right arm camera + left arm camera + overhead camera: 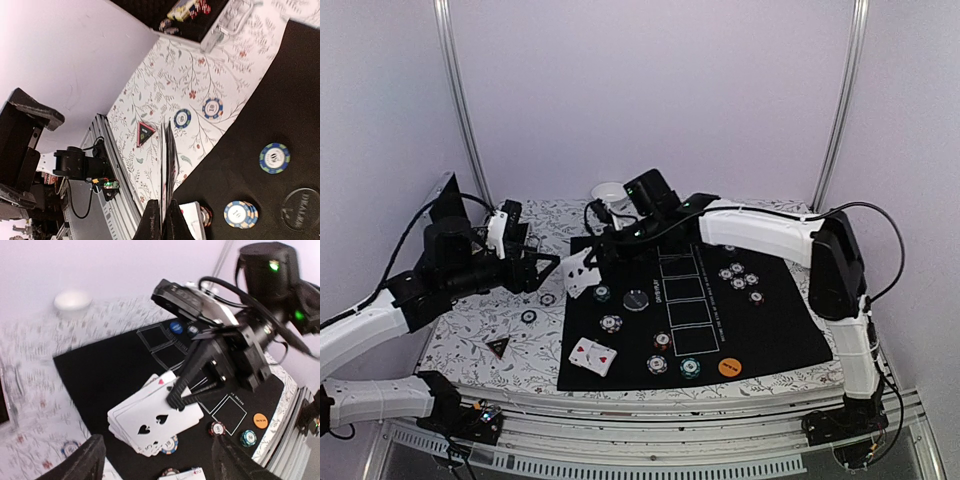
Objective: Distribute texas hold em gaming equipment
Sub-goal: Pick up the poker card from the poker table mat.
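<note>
Playing cards (pixel 150 422), a loose stack, hang over the left edge of the black mat (pixel 770 330), clamped by the closed right claw (pixel 179 396), faces towards the left claw (pixel 548 268) just beside, which gapes wide and empty. Farther back, the open case (pixel 227 22) holds chips (pixel 201 7); what the white bowl (pixel 608 190) holds cannot be told.

— What closes the space in?

— Plain pale walls (pixel 650 90) with a faint lilac cast, filling the upper half of the top view. Two slim metal poles (pixel 460 100) rise at upper left and upper right, leaning slightly outward towards the top.

— And the furniture?

— One table, covered by a white cloth (pixel 455 340) printed with grey leafy sprigs. A black mat (pixel 780 335) lies over its centre and right. Pale metal rails (pixel 650 425) run along the near edge at the bottom.

— The light?

— Soft and even, with no hard shadows. No window shows.
</note>
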Controlling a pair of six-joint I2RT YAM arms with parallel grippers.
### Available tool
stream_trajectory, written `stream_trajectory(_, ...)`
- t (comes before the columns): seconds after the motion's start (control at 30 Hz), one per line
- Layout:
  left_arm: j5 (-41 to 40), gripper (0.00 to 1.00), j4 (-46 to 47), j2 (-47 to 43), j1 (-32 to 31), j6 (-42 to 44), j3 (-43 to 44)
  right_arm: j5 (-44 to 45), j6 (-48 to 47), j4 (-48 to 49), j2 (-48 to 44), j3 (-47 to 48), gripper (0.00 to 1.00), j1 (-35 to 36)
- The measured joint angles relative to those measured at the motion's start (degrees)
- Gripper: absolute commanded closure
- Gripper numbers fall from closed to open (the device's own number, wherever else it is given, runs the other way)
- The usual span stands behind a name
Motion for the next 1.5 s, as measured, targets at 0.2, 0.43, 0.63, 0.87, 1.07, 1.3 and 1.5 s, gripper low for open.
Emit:
stream_trajectory(0.2,4.7,0.16,-1.5,-4.0,-5.5,16.0,6.3,2.5,-1.9,0.9,-16.5,-8.2,0.98,-5.2)
stream_trajectory(0.43,4.9,0.02,-9.9,5.4,-20.9,42.1,6.9,5.5,-3.1,0.8,-25.4,-17.6,0.98,-7.9)
stream_trajectory(0.63,0.9,0.02,-20.4,23.2,-25.2,56.5,9.2,8.1,-3.9,0.4,-28.5,-23.5,0.98,-8.5)
stream_trajectory(0.87,-2.2,0.02,-24.2,32.9,-24.3,61.7,13.6,8.6,-4.3,0.5,-29.7,-25.8,0.98,-8.7)
stream_trajectory(1.07,-2.1,0.04,-26.1,40.3,-22.0,63.3,17.6,8.5,-4.4,0.7,-30.4,-28.4,0.98,-8.7)
stream_trajectory(1.3,-2.4,0.07,-28.3,43.4,-20.9,64.4,17.9,8.5,-4.4,1.2,-32.3,-30.8,0.98,-8.7)
stream_trajectory(1.5,-3.6,0.11,-27.5,46.3,-20.5,64.7,18.7,8.5,-4.4,2.0,-33.4,-31.8,0.98,-8.7)
